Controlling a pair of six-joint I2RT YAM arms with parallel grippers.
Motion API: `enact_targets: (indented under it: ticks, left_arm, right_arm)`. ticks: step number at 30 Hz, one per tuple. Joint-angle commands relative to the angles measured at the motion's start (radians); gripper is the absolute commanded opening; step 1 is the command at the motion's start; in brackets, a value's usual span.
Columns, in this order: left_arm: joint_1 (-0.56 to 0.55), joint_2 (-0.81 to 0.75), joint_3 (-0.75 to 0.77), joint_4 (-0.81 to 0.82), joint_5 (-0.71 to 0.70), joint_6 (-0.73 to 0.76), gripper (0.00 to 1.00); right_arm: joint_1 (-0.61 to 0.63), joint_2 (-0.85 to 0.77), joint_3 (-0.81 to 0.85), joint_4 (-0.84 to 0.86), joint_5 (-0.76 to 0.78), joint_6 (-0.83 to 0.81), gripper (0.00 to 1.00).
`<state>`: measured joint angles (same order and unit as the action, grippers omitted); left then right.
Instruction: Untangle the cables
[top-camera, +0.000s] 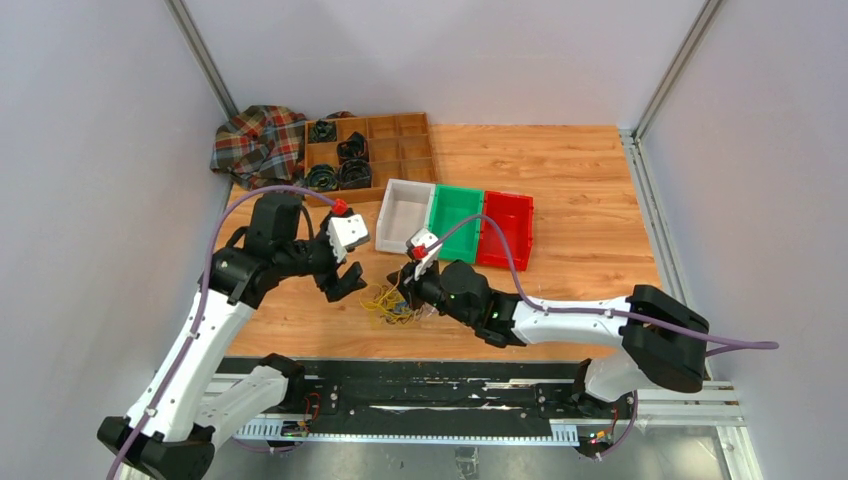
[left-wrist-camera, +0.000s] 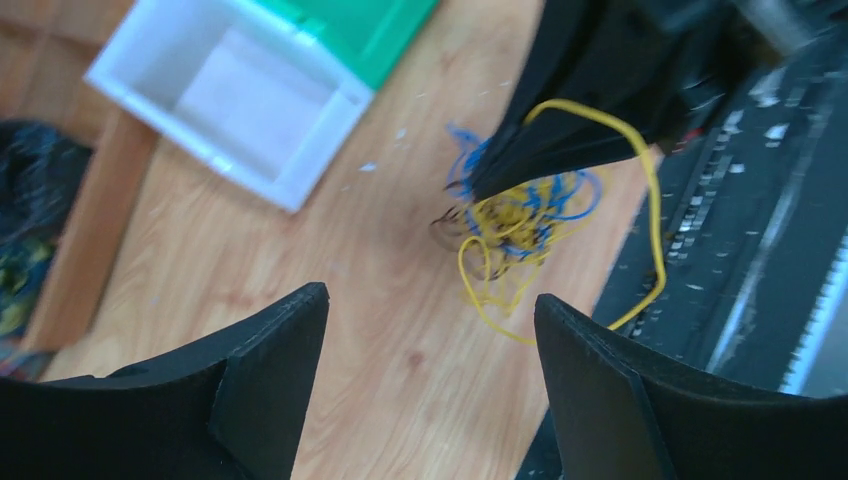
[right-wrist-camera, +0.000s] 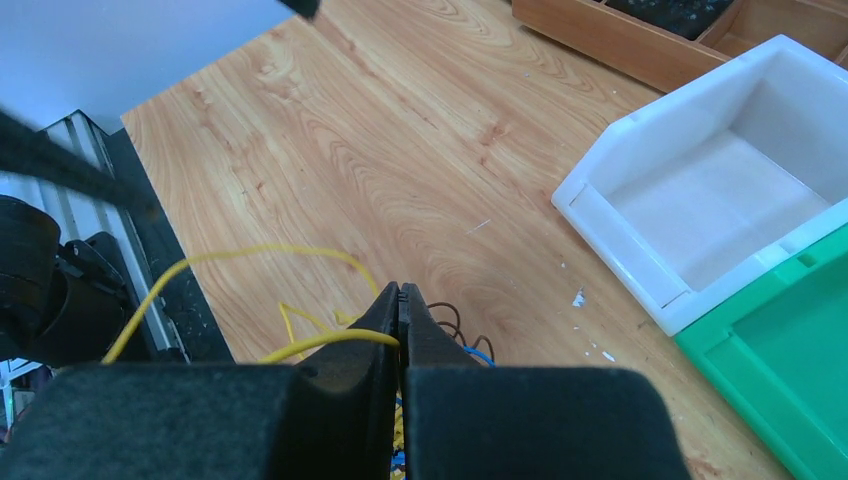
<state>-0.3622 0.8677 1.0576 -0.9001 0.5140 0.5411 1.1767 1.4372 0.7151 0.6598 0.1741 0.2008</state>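
Wide-spread black fingers of the left gripper fill the bottom edge of the left wrist view. They stand apart with nothing between them and aim up the frame at the cables. That open, aimed stance reads as readiness to take a second hold on the knot.

The cables lie as one small snarl of yellow, blue and a few dark loops on the wooden table. In the top view this is just below centre, between the two gripper tips and near the table's lower edge.

The right gripper is pressed together on a yellow strand, which leaves the seam of its fingers and arcs away to the left of the right wrist view. Pinching one strand probably serves to draw it out of the clump while the rest stays on the wood.

A white bin, a green bin and a red bin sit in a row just above the snarl. A compartmented wooden tray and a plaid cloth lie in the upper left.
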Motion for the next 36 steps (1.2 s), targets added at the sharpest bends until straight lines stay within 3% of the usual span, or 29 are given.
enact_targets:
  ticks: [1, 8, 11, 16, 19, 22, 28, 32, 36]
  left_arm:
    - [-0.005, 0.039, 0.034, -0.039, 0.282, 0.03, 0.8]
    - [-0.023, 0.024, 0.027, -0.037, 0.391, 0.014, 0.82]
    - [-0.039, 0.035, 0.022, -0.04, 0.374, 0.021, 0.94]
    - [-0.05, 0.021, -0.023, 0.047, 0.266, -0.014, 0.95]
    - [-0.052, -0.002, -0.077, 0.196, 0.124, -0.108, 0.92]
    - [-0.054, -0.005, -0.102, 0.247, 0.119, -0.122, 0.89]
    - [-0.063, 0.055, -0.103, 0.248, 0.132, -0.103, 0.78]
    - [-0.063, 0.068, -0.101, 0.244, 0.141, -0.09, 0.64]
    - [-0.063, 0.107, -0.046, 0.109, 0.169, 0.017, 0.51]
  right_arm:
    - [-0.005, 0.011, 0.067, -0.056, -0.024, -0.011, 0.01]
    - [-0.005, 0.054, 0.137, -0.139, 0.039, 0.036, 0.01]
    - [0.003, 0.077, 0.185, -0.228, 0.11, 0.057, 0.01]
    - [0.009, 0.085, 0.222, -0.302, 0.182, 0.081, 0.01]
    - [0.014, 0.08, 0.218, -0.286, 0.182, 0.085, 0.01]
    - [0.015, 0.086, 0.219, -0.277, 0.186, 0.093, 0.01]
    - [0.017, 0.09, 0.229, -0.277, 0.175, 0.091, 0.01]
    - [0.017, 0.09, 0.225, -0.257, 0.143, 0.096, 0.01]
    - [0.015, 0.091, 0.2, -0.197, 0.09, 0.123, 0.0]
